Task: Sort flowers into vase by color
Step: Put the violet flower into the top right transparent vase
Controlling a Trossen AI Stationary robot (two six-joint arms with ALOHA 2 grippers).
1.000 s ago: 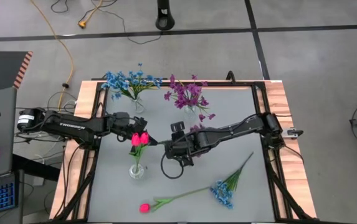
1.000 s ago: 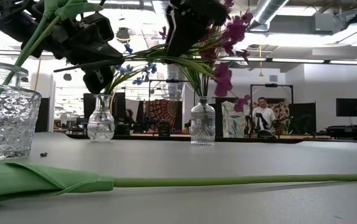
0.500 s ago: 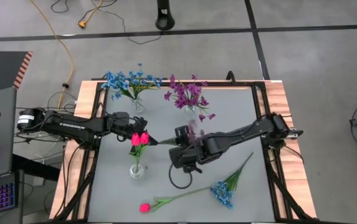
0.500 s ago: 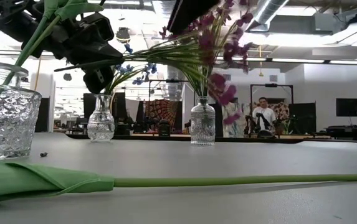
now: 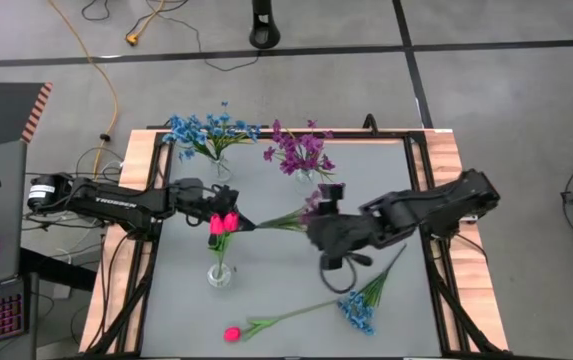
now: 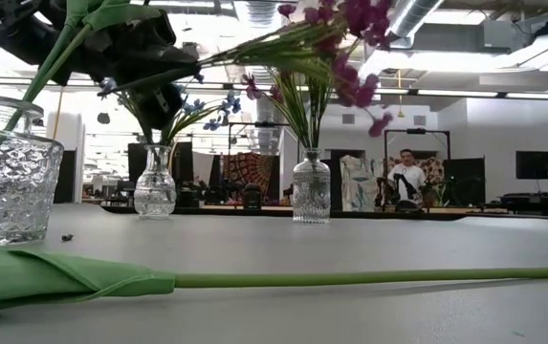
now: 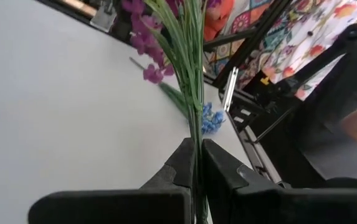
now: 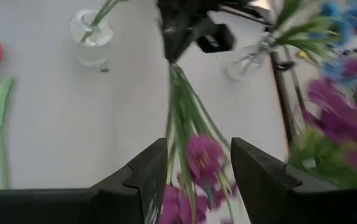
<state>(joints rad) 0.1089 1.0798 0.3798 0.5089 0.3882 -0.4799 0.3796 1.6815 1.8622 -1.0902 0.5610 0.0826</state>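
The grey surface [image 5: 286, 290] carries three small clear glass vases: one at the back with blue clustered blooms [image 5: 209, 130], one beside it with purple clustered blooms [image 5: 301, 152], and a nearer one [image 5: 220, 274] holding pink-red tulip buds [image 5: 224, 223]. A loose blue-flowered stem [image 5: 366, 300] and a loose pink-red tulip stem [image 5: 266, 325] lie at the front.

The left claw [image 7: 197, 165] is clamped tight on the green stalk end of a purple-flowered stem [image 5: 291, 216], held in the air across the middle of the surface. The right claw [image 8: 197, 180] stands wide, its fingers either side of that stem's purple blooms and gripping nothing.

The step in hand looks like a hand-over of the purple stem. Next, the left arm would need to swing the stalk end over the purple vase's narrow neck and lower it in.
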